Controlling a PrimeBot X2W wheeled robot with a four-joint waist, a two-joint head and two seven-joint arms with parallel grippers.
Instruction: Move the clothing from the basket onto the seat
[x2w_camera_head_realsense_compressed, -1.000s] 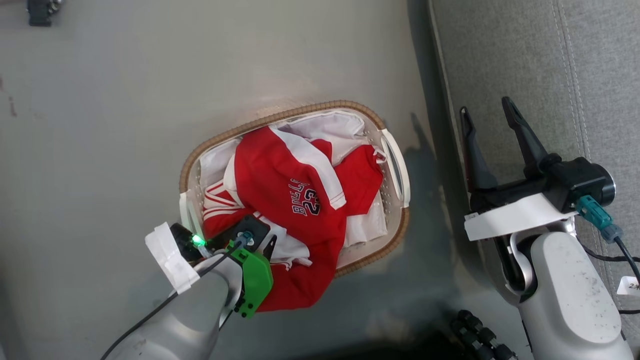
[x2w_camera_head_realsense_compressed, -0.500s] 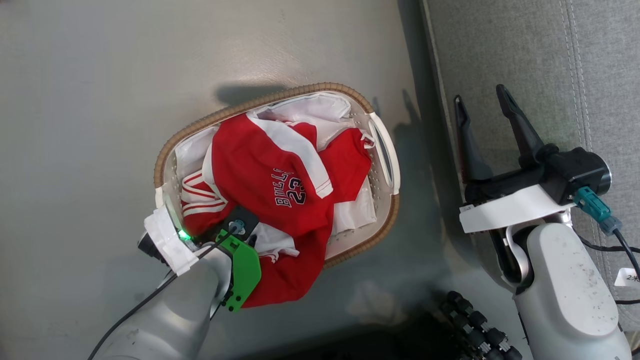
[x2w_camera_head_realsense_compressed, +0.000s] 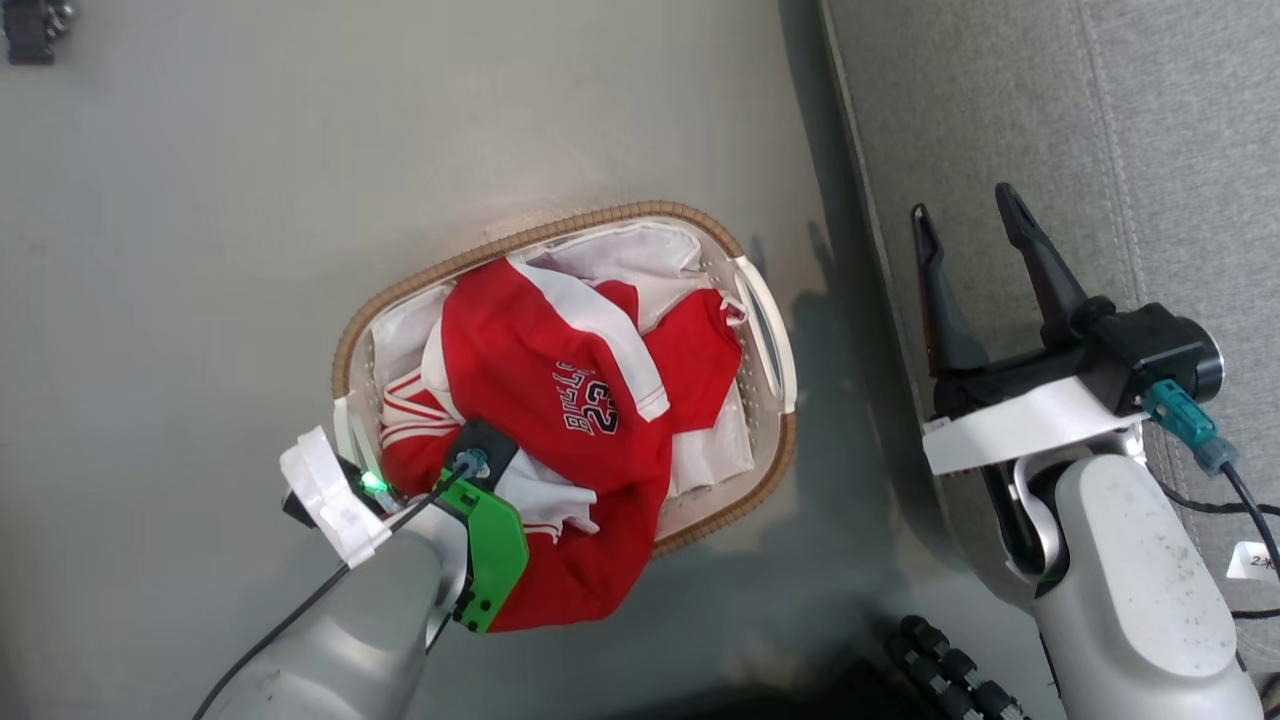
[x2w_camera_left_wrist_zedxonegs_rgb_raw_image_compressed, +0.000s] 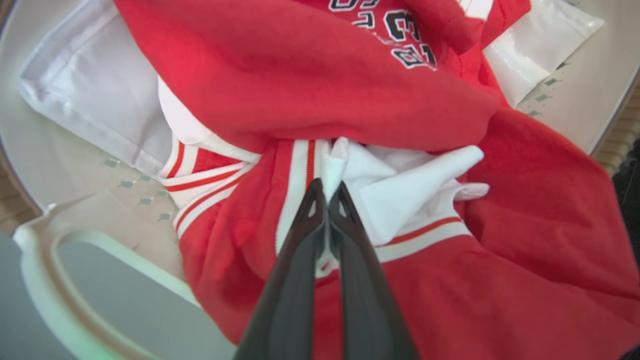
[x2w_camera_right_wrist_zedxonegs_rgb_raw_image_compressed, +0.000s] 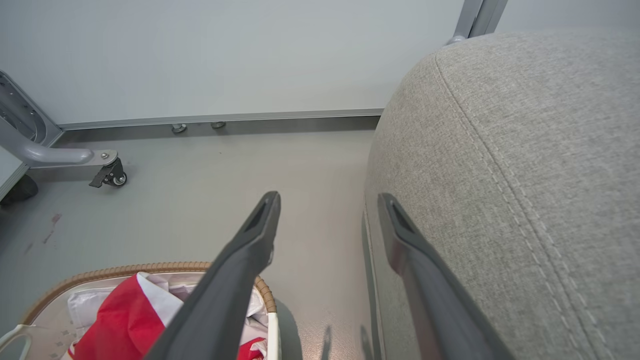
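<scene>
The red clothing (x2w_camera_head_realsense_compressed: 540, 350) with white trim and a dark "23" print is heaped in the oval white basket (x2w_camera_head_realsense_compressed: 560, 228) on the floor, and a red fold spills over the near rim. In the left wrist view my left gripper (x2w_camera_left_wrist_zedxonegs_rgb_raw_image_compressed: 327, 189) is shut, pinching a white fold of the clothing (x2w_camera_left_wrist_zedxonegs_rgb_raw_image_compressed: 300, 75) beside a striped hem. My right gripper (x2w_camera_head_realsense_compressed: 962, 202) stands open and empty over the front edge of the grey seat (x2w_camera_head_realsense_compressed: 1000, 100), right of the basket. The right wrist view shows its fingers (x2w_camera_right_wrist_zedxonegs_rgb_raw_image_compressed: 328, 199) spread between the floor and the seat (x2w_camera_right_wrist_zedxonegs_rgb_raw_image_compressed: 525, 150), with the basket (x2w_camera_right_wrist_zedxonegs_rgb_raw_image_compressed: 125, 270) low left.
A plain white sheet (x2w_camera_head_realsense_compressed: 640, 250) lines the basket under the clothing. A grey frame leg on a caster (x2w_camera_right_wrist_zedxonegs_rgb_raw_image_compressed: 107, 175) stands by the far wall. A small dark object (x2w_camera_head_realsense_compressed: 30, 25) lies at the far left, and a black ribbed part (x2w_camera_head_realsense_compressed: 950, 670) sits near my base.
The head picture has shifted, so the camera moved. My left wrist stays at the basket's near-left end, and the dark fingertip seen beside it a second ago is now hidden. The right gripper is unchanged.
</scene>
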